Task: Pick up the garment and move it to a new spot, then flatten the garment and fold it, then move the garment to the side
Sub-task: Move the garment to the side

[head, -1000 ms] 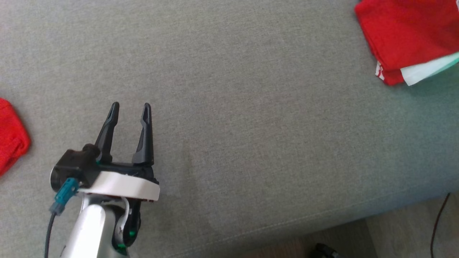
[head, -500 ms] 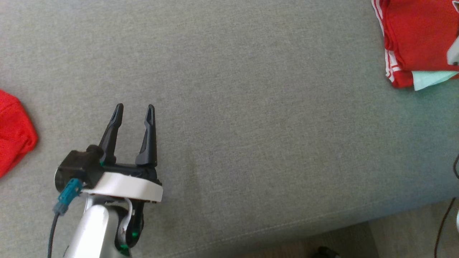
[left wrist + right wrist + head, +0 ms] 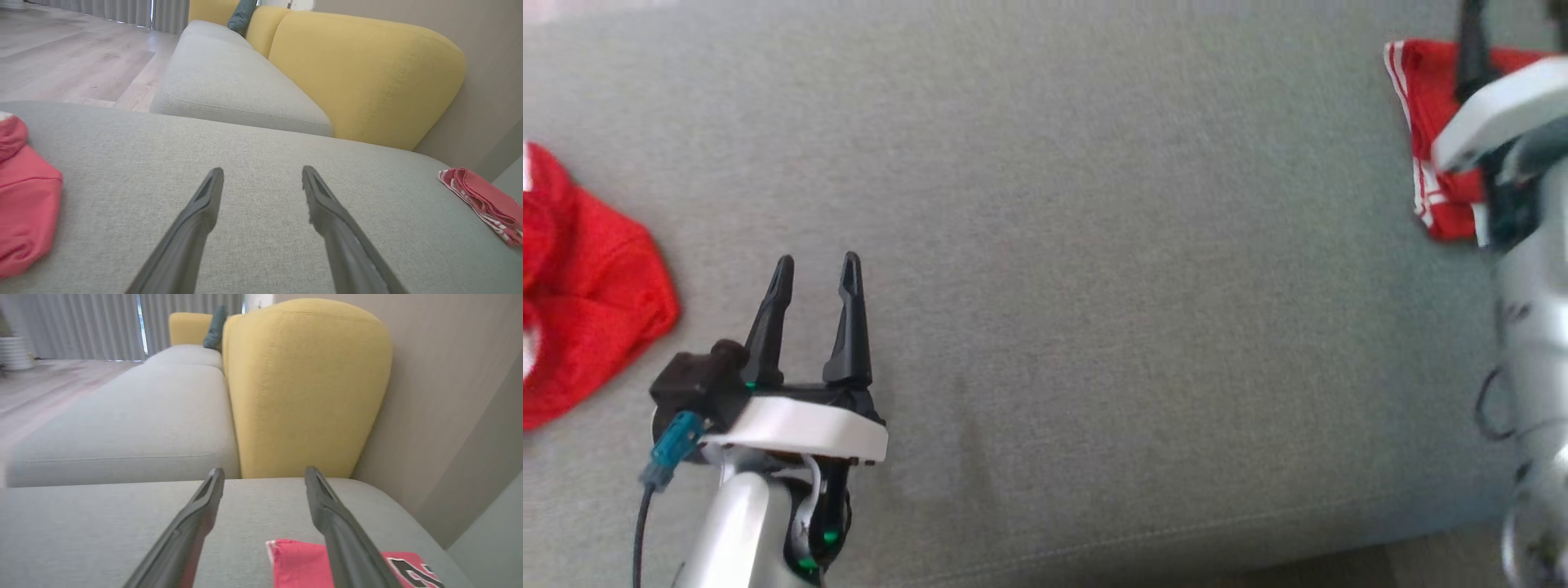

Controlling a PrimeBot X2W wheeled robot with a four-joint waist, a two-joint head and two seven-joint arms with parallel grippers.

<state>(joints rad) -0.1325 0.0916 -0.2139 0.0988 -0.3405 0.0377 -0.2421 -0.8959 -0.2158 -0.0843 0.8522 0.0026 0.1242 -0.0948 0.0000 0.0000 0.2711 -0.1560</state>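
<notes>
The garment (image 3: pixel 1421 98), red with white stripes along one edge, is seen lying folded on the far right end of the grey seat cushion (image 3: pixel 1094 245), and black-and-white lettering is shown on it in the right wrist view. A second ago it was seen bare at that end of the cushion, with a pale green layer showing under its near edge. Now much of it is covered in the head view by the right arm, which was not in that picture then. The right claw (image 3: pixel 263 473) is held above the garment with its fingers spread wide and nothing gripped between them. The garment is not touched by them. The yellow backrest (image 3: pixel 302 384) is seen beyond the cushion's right end. The left claw (image 3: pixel 818 263) is held over the near left part of the cushion, spread as wide as it was a second ago and with nothing in it. A second red cloth (image 3: pixel 588 327) lies crumpled at the cushion's left end. More of it is shown than before, but the whole head picture has shifted, so that change is owed to the camera and not to the cloth.
</notes>
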